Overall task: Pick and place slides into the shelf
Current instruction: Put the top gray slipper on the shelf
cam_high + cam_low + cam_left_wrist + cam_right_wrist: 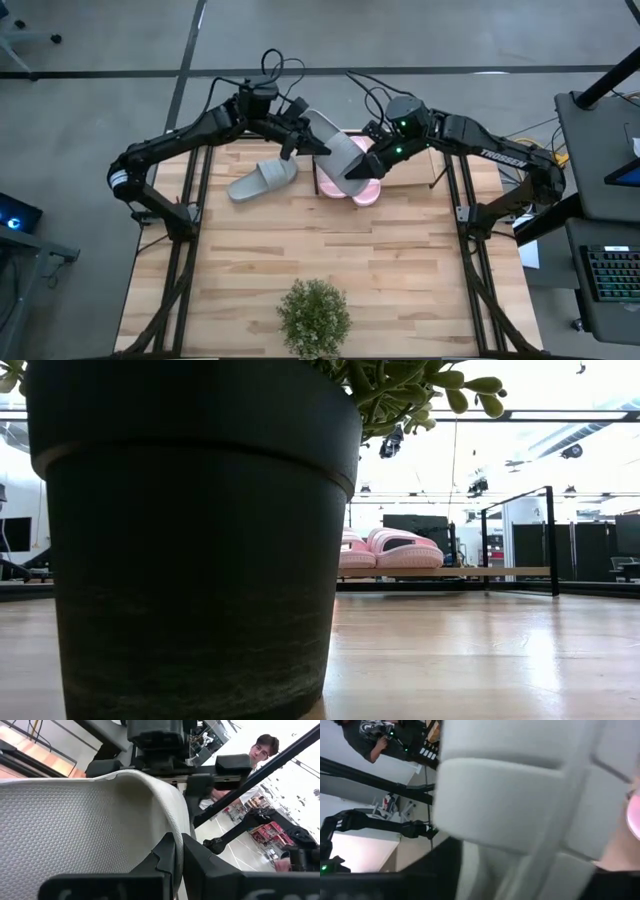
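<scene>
- Left gripper [291, 143] and right gripper [365, 160] are both holding one grey slide [335, 148] in the air above the shelf [322, 178], at the counter's far edge.
- Left jaws are clamping its edge; right jaws are closing on its other end.
- Risk: the arms pulling unevenly, so the soft slide could twist loose and drop onto the pink pair [364, 189].
- Count: two grey, one lying loose [263, 180] on the counter; two pink on the shelf.

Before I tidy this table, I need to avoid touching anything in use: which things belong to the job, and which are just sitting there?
Part of the job:
- grey slide held up, both end effectors on it: left, right
- second grey slide
- pink pair
- shelf

Just sitting there:
- potted plant
</scene>
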Robot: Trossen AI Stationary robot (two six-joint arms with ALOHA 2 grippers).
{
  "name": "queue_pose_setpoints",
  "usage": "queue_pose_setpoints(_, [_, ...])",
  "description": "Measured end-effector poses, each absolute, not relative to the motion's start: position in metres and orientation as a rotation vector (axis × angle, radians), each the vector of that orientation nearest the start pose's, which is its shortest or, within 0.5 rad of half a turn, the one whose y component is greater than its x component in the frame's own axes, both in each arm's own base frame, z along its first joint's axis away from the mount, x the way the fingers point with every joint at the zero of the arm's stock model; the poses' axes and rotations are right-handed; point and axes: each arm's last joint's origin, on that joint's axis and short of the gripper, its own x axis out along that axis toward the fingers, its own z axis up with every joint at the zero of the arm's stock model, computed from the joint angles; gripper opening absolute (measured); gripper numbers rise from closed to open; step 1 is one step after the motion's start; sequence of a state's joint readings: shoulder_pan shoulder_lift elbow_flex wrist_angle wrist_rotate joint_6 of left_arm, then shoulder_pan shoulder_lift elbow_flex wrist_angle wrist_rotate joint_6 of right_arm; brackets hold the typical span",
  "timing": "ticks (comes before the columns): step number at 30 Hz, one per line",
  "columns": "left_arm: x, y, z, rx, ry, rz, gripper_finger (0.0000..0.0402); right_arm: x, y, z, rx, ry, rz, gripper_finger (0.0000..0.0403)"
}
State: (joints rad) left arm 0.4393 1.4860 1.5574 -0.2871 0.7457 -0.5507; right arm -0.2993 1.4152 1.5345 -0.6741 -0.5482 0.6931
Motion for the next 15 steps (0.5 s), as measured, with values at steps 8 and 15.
queue_pose_setpoints(8, [0.3014,0.1197,0.4271,-0.660,0.253,-0.258,0.0001,0.2848,-0.0730,0.4040,0.913,0.578,0.039,0.0034])
queue_pose_setpoints(15, [0.3013,0.1207,0.4245,-0.718,0.266,-0.251,0.0065,0.2850,-0.0724,0.4036,0.911,0.581,0.045,0.0034])
